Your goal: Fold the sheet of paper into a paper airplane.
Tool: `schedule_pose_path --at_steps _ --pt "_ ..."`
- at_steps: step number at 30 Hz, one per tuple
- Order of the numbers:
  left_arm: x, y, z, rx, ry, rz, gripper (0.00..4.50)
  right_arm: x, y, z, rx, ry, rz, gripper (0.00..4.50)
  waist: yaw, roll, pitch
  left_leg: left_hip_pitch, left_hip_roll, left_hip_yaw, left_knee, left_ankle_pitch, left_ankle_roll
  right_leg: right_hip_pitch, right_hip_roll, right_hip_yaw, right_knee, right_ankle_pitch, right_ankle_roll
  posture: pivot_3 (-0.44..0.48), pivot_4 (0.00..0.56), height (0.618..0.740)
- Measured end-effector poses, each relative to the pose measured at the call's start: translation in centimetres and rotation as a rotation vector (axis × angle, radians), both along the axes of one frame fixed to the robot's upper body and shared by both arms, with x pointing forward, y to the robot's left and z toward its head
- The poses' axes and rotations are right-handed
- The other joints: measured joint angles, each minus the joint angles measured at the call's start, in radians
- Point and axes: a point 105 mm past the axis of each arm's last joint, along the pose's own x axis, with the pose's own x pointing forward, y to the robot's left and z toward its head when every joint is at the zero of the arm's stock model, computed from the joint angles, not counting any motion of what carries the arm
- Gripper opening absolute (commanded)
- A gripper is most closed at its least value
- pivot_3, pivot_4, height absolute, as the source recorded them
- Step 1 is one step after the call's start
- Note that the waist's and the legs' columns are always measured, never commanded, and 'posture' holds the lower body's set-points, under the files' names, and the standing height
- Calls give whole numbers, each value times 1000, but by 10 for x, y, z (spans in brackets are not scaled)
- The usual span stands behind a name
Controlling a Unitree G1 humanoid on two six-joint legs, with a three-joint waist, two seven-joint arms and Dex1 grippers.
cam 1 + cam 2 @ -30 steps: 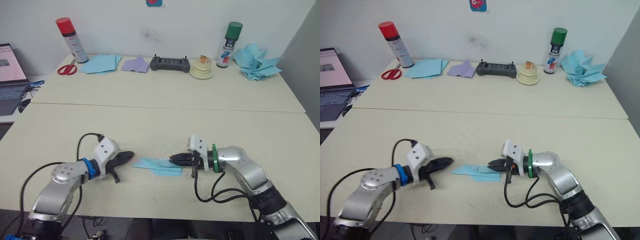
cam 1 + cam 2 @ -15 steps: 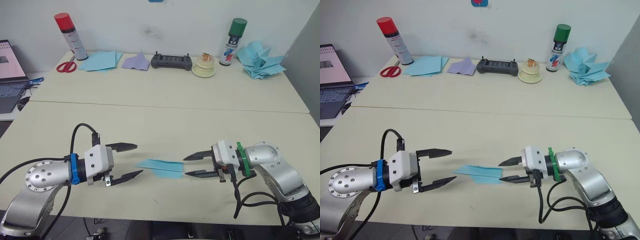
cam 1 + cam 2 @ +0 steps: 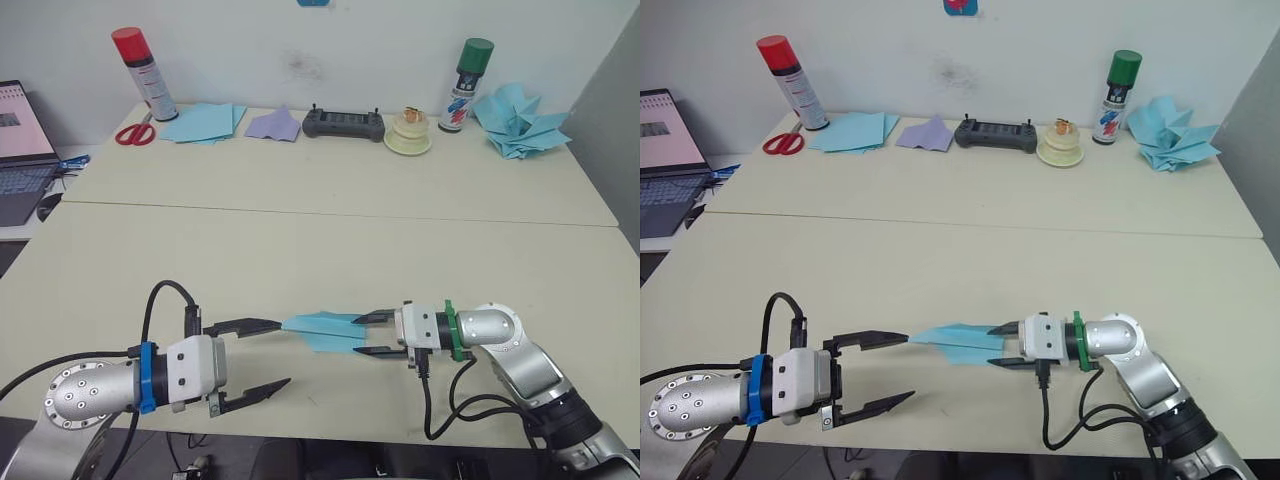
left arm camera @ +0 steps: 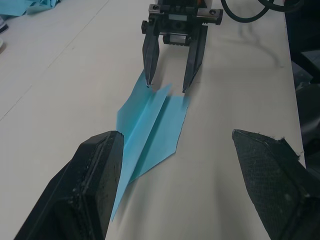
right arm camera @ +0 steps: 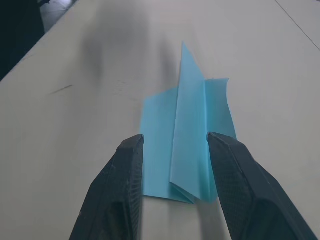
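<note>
Bench (image 3: 330, 230): pale cream top, spans most of the frame, a seam running across it above centre.

Left claw (image 3: 262, 356): lower left of the frame, fingers spread wide, one above the other in the head view. The upper fingertip (image 3: 272, 325) sits just beside the airplane's pointed nose; whether it touches is not clear. In the left wrist view the nose lies next to one finger (image 4: 87, 185), the other finger well off to the side.

Right claw (image 3: 368, 334): lower centre-right, fingers moderately apart, holding nothing. The tips sit at the airplane's blunt tail end, one at each side of it. The right wrist view shows the two fingers (image 5: 120, 185) flanking the tail, with the centre ridge running up between them.

Paper airplane (image 3: 326, 331): light blue, lies flat on the bench at lower centre between the two claws, nose toward the left claw, tail toward the right one. Raised centre ridge visible in both wrist views (image 4: 150, 132).

Back edge of bench, upper part of frame:
- heap of light-blue darts (image 3: 515, 122), upper right
- stack of light-blue sheets (image 3: 200, 124), upper left
- black controller (image 3: 343, 123), top centre
- red-capped spray can (image 3: 137, 73), upper left
- green-capped spray can (image 3: 463, 82), upper right
- lavender dart (image 3: 272, 125)
- red scissors (image 3: 133, 135)
</note>
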Motion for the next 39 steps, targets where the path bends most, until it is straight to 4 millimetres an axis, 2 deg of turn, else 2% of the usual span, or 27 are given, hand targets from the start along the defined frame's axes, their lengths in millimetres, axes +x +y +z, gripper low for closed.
schedule_pose_path --at_steps 10,11,13,14,17,24,27,32,35,37,39 --pt "6 -1 4 -28 -3 41 3836 22 12 -16 49 150 -128 2100 0 0 0 1 0 0 0 0 0 0 0 0 1 1 -1 0 150 740" --pt "7 -1 4 -35 3 53 3836 23 15 -18 45 164 -131 1908 0 0 0 1 0 0 0 0 0 0 0 0 1 1 -2 0 150 740" --pt "7 0 5 -63 42 72 4193 24 17 -22 32 180 -132 1448 0 0 0 1 0 0 0 0 0 0 0 0 1 1 -2 0 150 740" --pt "7 1 6 -84 71 88 4426 24 18 -22 31 183 -131 1110 -1 0 0 1 0 0 0 0 0 0 0 0 1 1 -1 0 150 740" --pt "8 5 15 -126 124 120 4500 24 17 -23 26 188 -135 37 -1 0 0 1 0 0 0 0 0 0 0 0 1 1 -1 0 150 740" --pt "14 4 29 -182 207 132 4500 24 14 -22 49 231 -178 14 1 0 0 1 0 -1 0 0 0 1 0 -1 2 1 -1 0 150 740" --pt "18 0 36 -189 221 117 4500 25 6 -20 80 274 -255 14 4 0 -1 0 0 -2 1 0 0 1 0 -1 2 1 -2 0 150 740" --pt "23 -12 56 -164 243 39 4500 42 -30 0 153 226 -479 14 2 0 -1 0 -1 -1 1 0 0 1 0 -1 2 1 -1 0 150 740" --pt "32 -23 72 -155 237 -31 4500 36 -53 6 158 239 -561 14 5 0 0 -1 -1 -3 1 0 0 1 1 -3 2 1 -1 0 150 740" --pt "42 -22 84 -127 212 -54 4500 34 -66 9 161 248 -631 14 4 0 -1 0 -1 -3 1 0 0 1 1 -3 2 1 -1 0 150 740" --pt "49 -23 84 -120 212 -59 4500 36 -73 10 159 254 -686 14 -3 0 -1 1 -1 -1 1 0 0 1 1 0 2 1 -1 0 150 740"
